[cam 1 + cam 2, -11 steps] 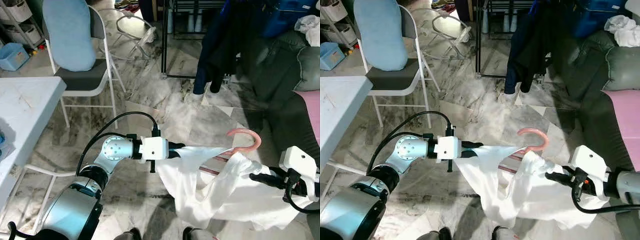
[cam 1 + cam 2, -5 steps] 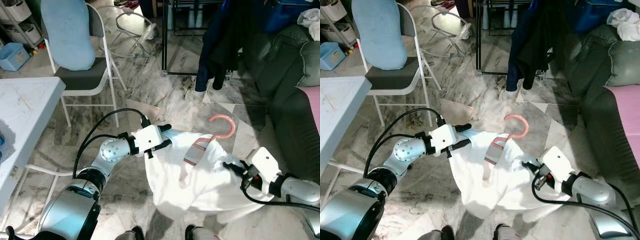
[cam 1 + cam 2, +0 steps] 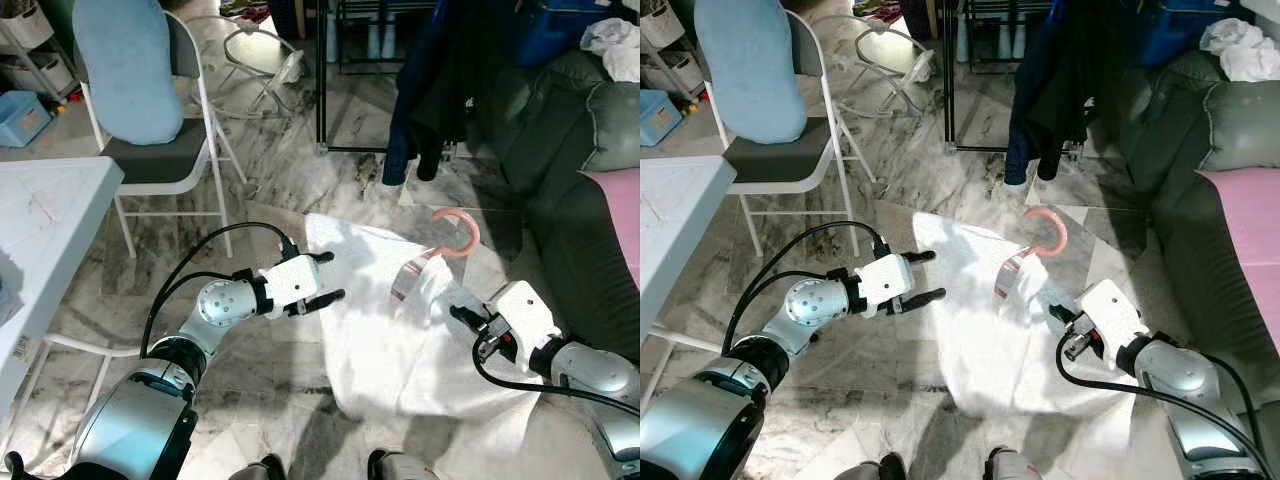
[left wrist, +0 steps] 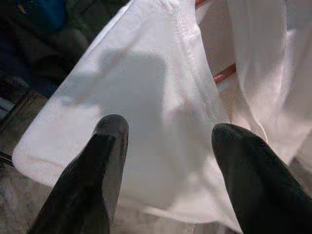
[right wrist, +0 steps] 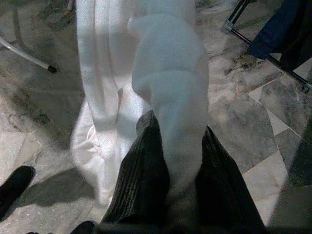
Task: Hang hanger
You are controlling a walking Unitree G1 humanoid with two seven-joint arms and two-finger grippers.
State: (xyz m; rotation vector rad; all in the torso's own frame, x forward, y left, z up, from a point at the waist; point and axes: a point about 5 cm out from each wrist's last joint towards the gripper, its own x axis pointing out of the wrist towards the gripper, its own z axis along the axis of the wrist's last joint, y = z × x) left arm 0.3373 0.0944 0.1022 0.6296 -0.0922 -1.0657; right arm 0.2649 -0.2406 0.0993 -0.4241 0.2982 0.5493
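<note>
A white shirt (image 3: 375, 330) hangs on a pink hanger whose hook (image 3: 457, 226) sticks up above the collar. My right gripper (image 3: 462, 316) is shut on a fold of the shirt (image 5: 168, 63) just below the hook, holding garment and hanger above the marble floor. My left gripper (image 3: 328, 277) stands open a little to the left of the shirt's edge, nothing between its fingers (image 4: 109, 146); the cloth (image 4: 161, 87) lies just beyond them. A black clothes rack (image 3: 321, 90) with dark garments (image 3: 430, 90) stands ahead.
A folding chair (image 3: 160, 160) with a light blue cushion stands at the left, with a white table (image 3: 40, 220) nearer. A dark green sofa (image 3: 580, 170) runs along the right. A blue bin (image 3: 20, 115) sits at the far left.
My left gripper has opened and let go of the shirt's edge. The shirt has moved left and now hangs from my right gripper, which has drawn in and lowered the hook a little.
</note>
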